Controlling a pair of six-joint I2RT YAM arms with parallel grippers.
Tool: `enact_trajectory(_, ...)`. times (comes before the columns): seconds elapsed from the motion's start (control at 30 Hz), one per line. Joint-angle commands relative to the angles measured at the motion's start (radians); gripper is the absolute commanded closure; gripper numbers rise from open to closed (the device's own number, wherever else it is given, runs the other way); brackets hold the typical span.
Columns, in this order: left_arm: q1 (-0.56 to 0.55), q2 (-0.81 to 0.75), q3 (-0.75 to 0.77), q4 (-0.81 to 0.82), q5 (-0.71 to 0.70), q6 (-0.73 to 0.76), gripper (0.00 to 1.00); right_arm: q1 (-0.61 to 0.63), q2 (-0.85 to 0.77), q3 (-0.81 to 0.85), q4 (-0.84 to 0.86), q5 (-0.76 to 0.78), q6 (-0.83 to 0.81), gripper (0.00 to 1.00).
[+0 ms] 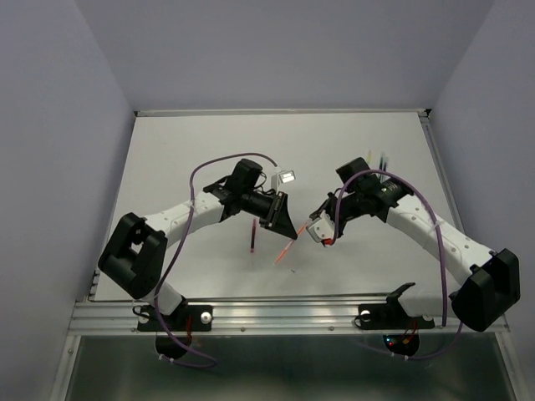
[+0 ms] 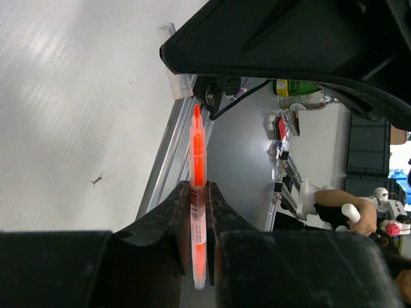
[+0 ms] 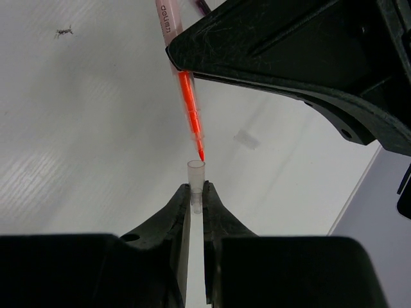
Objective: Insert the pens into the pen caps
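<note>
Two grips, left gripper (image 2: 199, 194) pinching orange-red pen (image 2: 198, 157), right gripper (image 3: 196, 192) pinching pen cap (image 3: 196, 174), tip near cap mouth

1. A white table (image 1: 167, 150) fills the booth, matt under soft, even light, with only faint shadows on it.
2. Plain pale lilac-grey panels close it in: a back wall (image 1: 284, 50), a left wall (image 1: 50, 125) and a right wall (image 1: 493, 100).
3. An aluminium rail (image 1: 284, 313) runs along the near edge, and a dark grey-green surface (image 1: 276, 376) lies below it.
4. One small dark scuff (image 2: 97, 180) marks the tabletop.
5. In the left wrist view, a cluttered workshop shows past the table edge, with a green bottle (image 2: 292, 86) and dark blue crates (image 2: 369, 147).
</note>
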Motion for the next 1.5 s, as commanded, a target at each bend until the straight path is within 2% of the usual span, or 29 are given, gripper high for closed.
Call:
enact_trajectory(0.0,-0.011,-0.01,0.048,-0.001,-0.007,-0.003,1.0,0.006,-0.022,0.003,-0.014,-0.011,-0.01,0.99)
enact_trajectory(0.4,-0.017,0.004,0.059,-0.026,-0.045,0.001,1.0,0.006,-0.045,-0.011,0.015,-0.012,0.007,0.99)
enact_trajectory(0.8,-0.02,0.019,0.097,-0.062,-0.059,0.03,1.0,0.006,-0.018,0.007,-0.037,-0.023,-0.03,0.99)
enact_trajectory(1.47,-0.021,-0.004,0.113,-0.11,-0.091,0.055,1.0,0.006,-0.015,-0.003,0.057,0.038,0.082,0.99)
